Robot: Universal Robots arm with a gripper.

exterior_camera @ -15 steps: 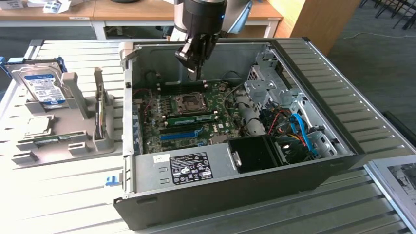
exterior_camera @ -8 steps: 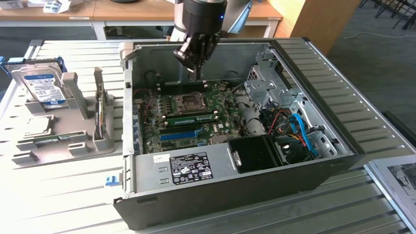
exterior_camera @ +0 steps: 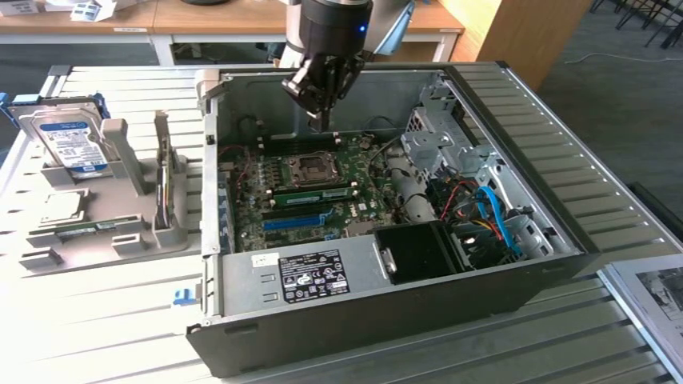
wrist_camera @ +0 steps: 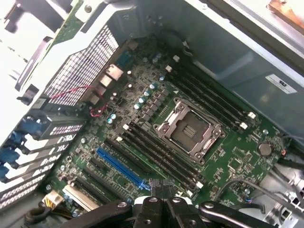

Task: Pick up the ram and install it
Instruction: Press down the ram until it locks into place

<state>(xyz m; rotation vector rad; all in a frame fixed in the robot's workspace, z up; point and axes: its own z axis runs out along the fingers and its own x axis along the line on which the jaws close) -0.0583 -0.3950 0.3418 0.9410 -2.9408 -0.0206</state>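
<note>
The ram (exterior_camera: 163, 182) looks like the thin greenish board standing on edge in the grey holder (exterior_camera: 128, 232), on the exterior view's left outside the case. My gripper (exterior_camera: 318, 120) hangs inside the open computer case (exterior_camera: 513, 264), above the memory slots on the near side of the processor socket (exterior_camera: 312, 166). Its fingers are shut with nothing between them. In the wrist view the gripper (wrist_camera: 161, 189) sits over the dark memory slots (wrist_camera: 159, 149) beside the socket (wrist_camera: 189, 131). I cannot tell whether any slot holds a stick.
The holder also carries a silver hard drive (exterior_camera: 69, 140) and a square processor chip (exterior_camera: 64, 206). Inside the case are a power supply (exterior_camera: 320, 276), a black fan block (exterior_camera: 421, 252), a metal drive cage (exterior_camera: 443, 136) and loose cables (exterior_camera: 485, 212). The case walls stand high around the board.
</note>
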